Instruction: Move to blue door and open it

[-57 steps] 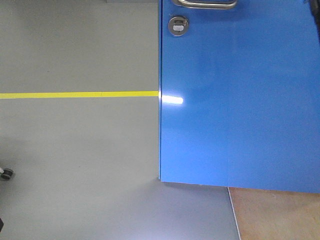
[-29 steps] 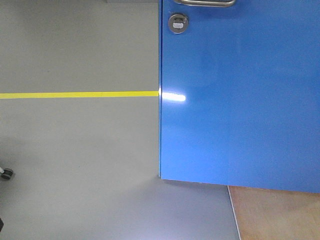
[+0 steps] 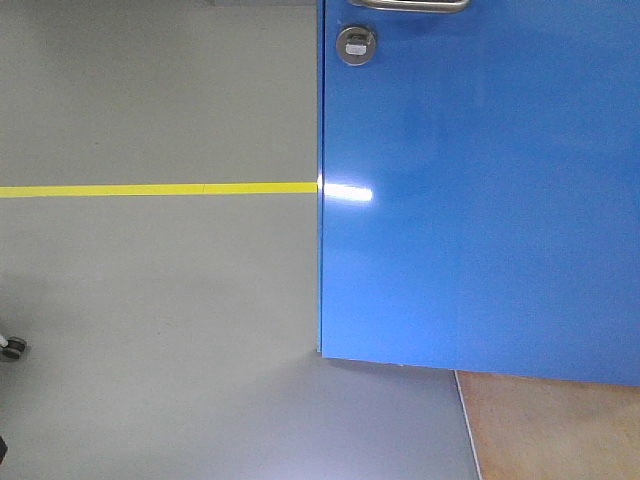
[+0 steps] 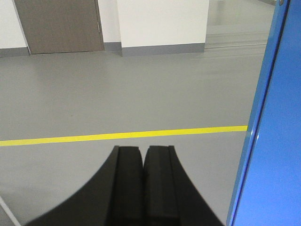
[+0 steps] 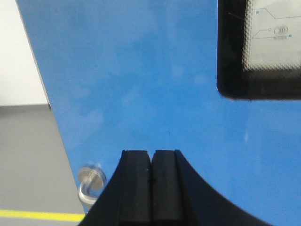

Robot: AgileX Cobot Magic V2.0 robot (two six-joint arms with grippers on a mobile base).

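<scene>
Left gripper (image 4: 143, 155): black fingers pressed together, nothing between them, hanging over bare grey floor (image 4: 117, 89). Right gripper (image 5: 151, 160): also clenched flat, empty, pointed straight at the blue door (image 5: 141, 84), which fills almost its whole view. Can't tell whether the tips touch the panel.

Door position: front view has the blue door (image 3: 480, 200) taking up the right half of the frame, vertical edge running down near centre, bottom edge just above the floor. Glossy, with a bright glare spot near the edge. Round thumb-turn lock (image 3: 356, 45) sits near the top by the door edge; lever handle (image 3: 410, 5) just above it, mostly cut off by the frame top. In the left wrist view the door edge runs along the right side, just beside the gripper.

Right wrist view: silver handle end (image 5: 91, 181) pokes out low left of the fingers. A dark-framed panel (image 5: 258, 49) is mounted on the door upper right.

Floor: tan section (image 3: 550, 430) below the door's lower right. Yellow floor line (image 3: 150, 189) runs across left to the door edge. A small caster (image 3: 12, 347) is at far left.

Farthest: white wall (image 4: 162, 21) with a grey-brown door (image 4: 59, 23) beyond the line.
</scene>
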